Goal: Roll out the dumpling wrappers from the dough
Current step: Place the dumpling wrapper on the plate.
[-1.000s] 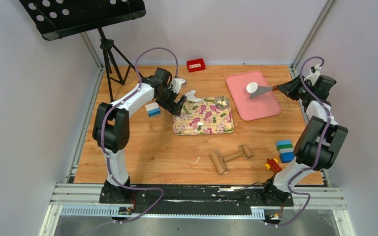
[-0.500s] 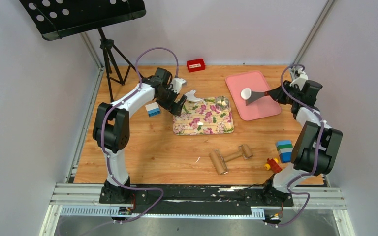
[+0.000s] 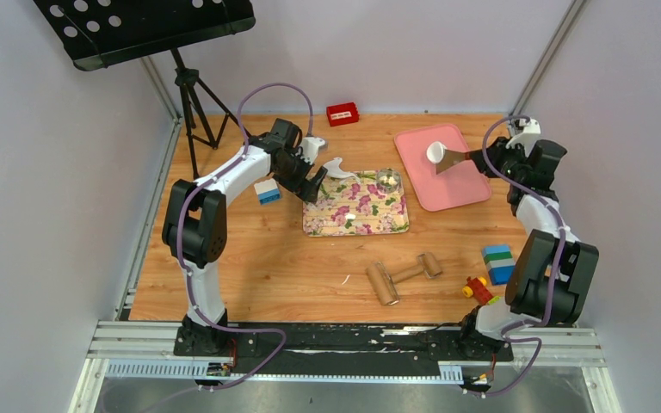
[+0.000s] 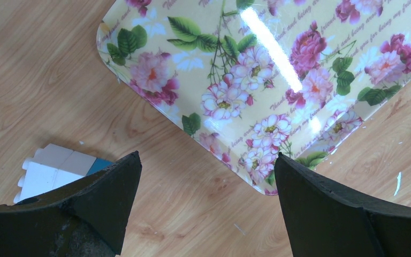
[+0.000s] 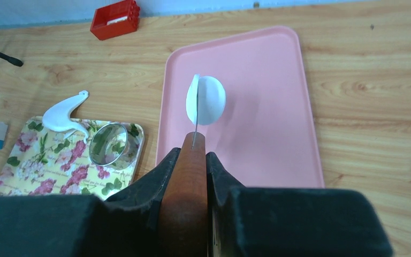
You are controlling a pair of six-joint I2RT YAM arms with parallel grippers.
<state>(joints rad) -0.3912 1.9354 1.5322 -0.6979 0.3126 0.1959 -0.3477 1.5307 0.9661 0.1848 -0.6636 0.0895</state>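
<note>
My right gripper [image 3: 484, 159] is shut on the wooden handle of a metal spatula [image 5: 187, 182] and holds it above the pink tray [image 3: 463, 188]. The blade stands on edge. One round white dumpling wrapper [image 5: 210, 100] clings to its side, also seen from the top [image 3: 435, 152]. An irregular white dough scrap [image 3: 337, 166] lies at the far left corner of the floral tray [image 3: 327, 225], beside the metal ring cutter [image 3: 387, 180]. My left gripper [image 4: 206, 160] is open and empty, hovering over the floral tray's left edge [image 4: 155, 115].
A white-and-blue block [image 3: 267, 191] sits left of the floral tray. A wooden rolling pin [image 3: 400, 277] lies nearer the front. Coloured blocks [image 3: 497, 262] are at the right, a red box [image 3: 342, 113] at the back, and a music-stand tripod [image 3: 194, 103] at the far left.
My right wrist has swung and rolled, turning the spatula blade somewhat further, with the wrapper still on it over the pink tray. The left arm has not moved.
</note>
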